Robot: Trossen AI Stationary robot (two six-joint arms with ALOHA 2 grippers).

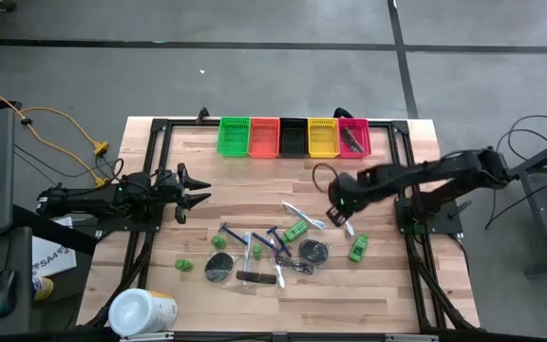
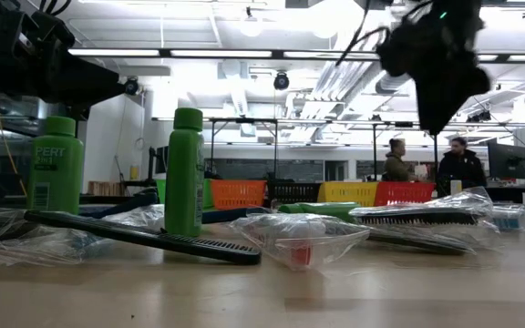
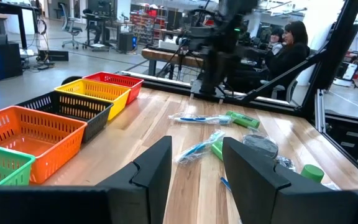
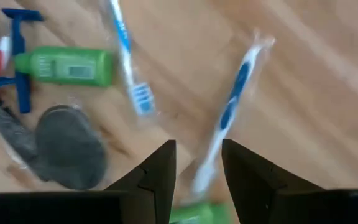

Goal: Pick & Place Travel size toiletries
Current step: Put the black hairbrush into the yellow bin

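- In the high view, the white tub at the table's near left corner is partly cut by the picture's lower edge.
- The dark object in the red bin is too small to identify.
- In the low view, the right gripper is a dark blur, cut off at the top.
- In the right wrist view, the wrapped toothbrush is motion-blurred, its lower end hidden between the fingers.
- A green bottle is cut by the edge.

Toiletries crowd the counter's near middle; far strip open.
Bare counter between bins and toiletries. White tub blocks the near left corner. Right pincer hangs over the clutter's right edge; left pincer idles left.
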